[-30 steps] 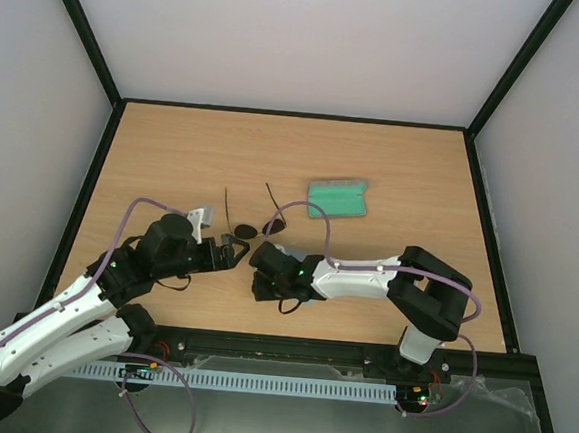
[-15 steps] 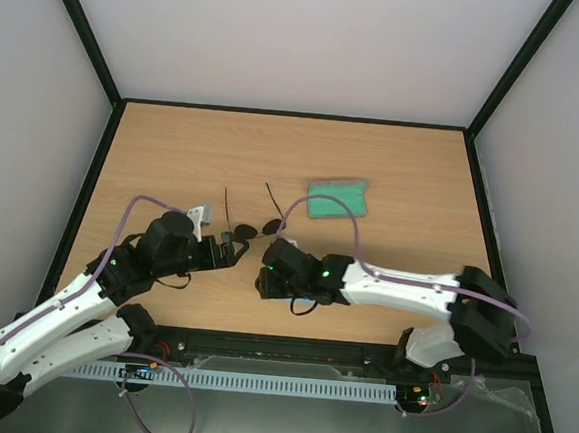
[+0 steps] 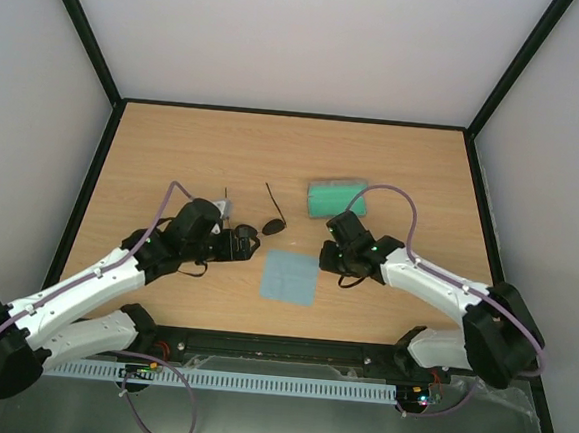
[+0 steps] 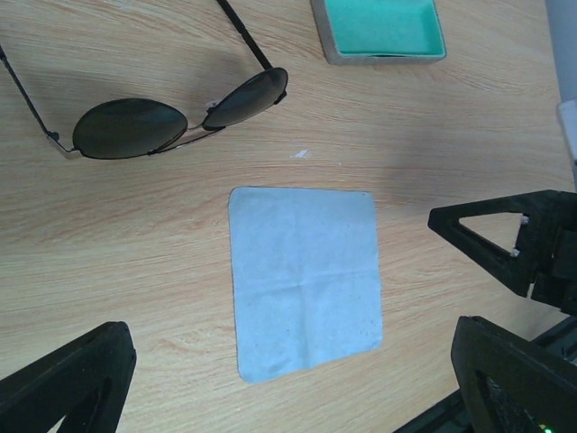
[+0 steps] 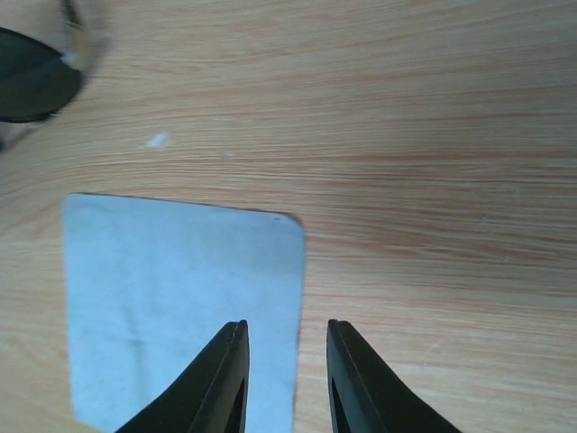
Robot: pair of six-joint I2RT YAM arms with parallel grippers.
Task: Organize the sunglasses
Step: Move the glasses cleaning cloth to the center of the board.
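Note:
The sunglasses (image 3: 261, 227) lie open on the table, lenses toward me, thin temple arms pointing away. In the left wrist view the sunglasses (image 4: 171, 115) are at the top left. My left gripper (image 3: 239, 243) is wide open and empty just left of them, touching nothing; its midpoint (image 4: 288, 397) is over the near edge of a flat blue-grey cloth (image 4: 305, 280). My right gripper (image 3: 326, 258) is open and empty at the cloth's (image 3: 290, 277) right edge. In the right wrist view that gripper (image 5: 284, 370) straddles the edge of the cloth (image 5: 171, 307).
An open grey case (image 3: 337, 197) with green lining lies behind the right gripper; it also shows in the left wrist view (image 4: 379, 27). Black frame rails border the table on the left, right and far sides.
My right arm has pulled back to the right, uncovering the cloth, which now lies flat. My left gripper has moved forward, closer to the sunglasses.

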